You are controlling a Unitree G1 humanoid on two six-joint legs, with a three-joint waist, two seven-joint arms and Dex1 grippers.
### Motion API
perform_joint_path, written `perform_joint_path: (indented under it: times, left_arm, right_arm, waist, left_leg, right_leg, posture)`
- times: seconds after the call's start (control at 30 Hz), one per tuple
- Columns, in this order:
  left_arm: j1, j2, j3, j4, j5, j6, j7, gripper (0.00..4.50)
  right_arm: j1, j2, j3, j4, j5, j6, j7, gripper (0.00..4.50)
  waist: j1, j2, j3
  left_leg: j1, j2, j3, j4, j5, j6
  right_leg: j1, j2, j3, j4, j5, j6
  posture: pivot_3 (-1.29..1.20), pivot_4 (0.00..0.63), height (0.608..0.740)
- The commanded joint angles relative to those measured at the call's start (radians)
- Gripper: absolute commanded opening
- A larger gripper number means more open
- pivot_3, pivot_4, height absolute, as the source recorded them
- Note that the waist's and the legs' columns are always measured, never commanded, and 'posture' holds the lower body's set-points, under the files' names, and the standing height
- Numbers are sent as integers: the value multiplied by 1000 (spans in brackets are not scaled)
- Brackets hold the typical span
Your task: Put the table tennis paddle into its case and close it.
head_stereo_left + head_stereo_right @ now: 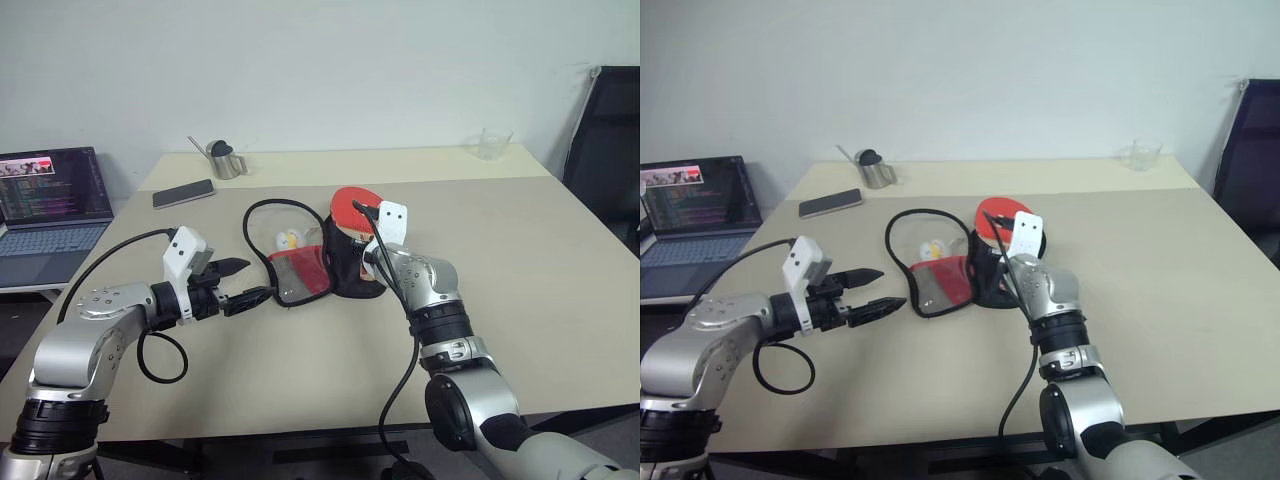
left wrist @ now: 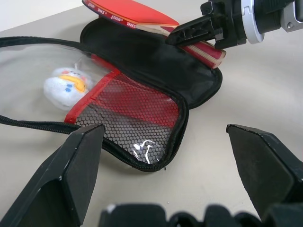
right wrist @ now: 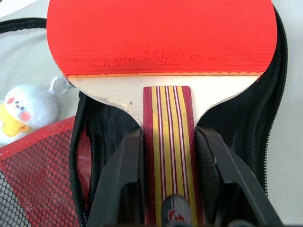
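A beige table stands against a pale wall, with a laptop at far left, a phone, a metal cup and a clear cup toward the far edge. The case lies unzipped at the middle (a small plush toy sits inside). The right gripper clamps the handle of the paddle, its red face over the case's black half. The left gripper hangs wide apart, empty, just left of the case.

Red paddle — striped handle; case black — red mesh.
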Motion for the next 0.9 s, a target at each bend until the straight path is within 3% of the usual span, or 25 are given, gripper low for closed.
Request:
perform_joint_path:
  times: [0.03, 0.7, 0.73, 0.9]
  left_arm:
    - [-15, 13, 11, -24, -5, -10, 1, 4500]
    - [-2, 18, 19, -46, -6, -4, 11, 4500]
    - [-2, 18, 20, -50, -8, -2, 11, 4500]
    - [-3, 18, 21, -62, -12, 3, 16, 4500]
  right_arm:
    - [15, 87, -12, 4, 4, -37, -1, 1094]
    - [21, 108, -25, 80, 16, -71, 42, 1094]
    - [23, 109, -29, 79, 23, -72, 49, 1820]
    - [24, 103, -19, 79, 26, -65, 50, 3383]
  waist:
    - [0, 0, 0]
    - [-1, 0, 0]
    - [0, 0, 0]
    - [0, 0, 0]
  left_leg:
    - [0, 0, 0, 0, 0, 0]
    - [0, 0, 1, 0, 0, 0]
    - [0, 0, 1, 0, 0, 0]
    - [0, 0, 1, 0, 0, 0]
  right_leg:
    - [0, 0, 0, 0, 0, 0]
    - [0, 0, 1, 0, 0, 0]
    - [0, 0, 1, 0, 0, 0]
    - [0, 0, 1, 0, 0, 0]
  posture:
    - [0, 150, 740]
    - [0, 150, 740]
    - [0, 150, 740]
    - [0, 150, 740]
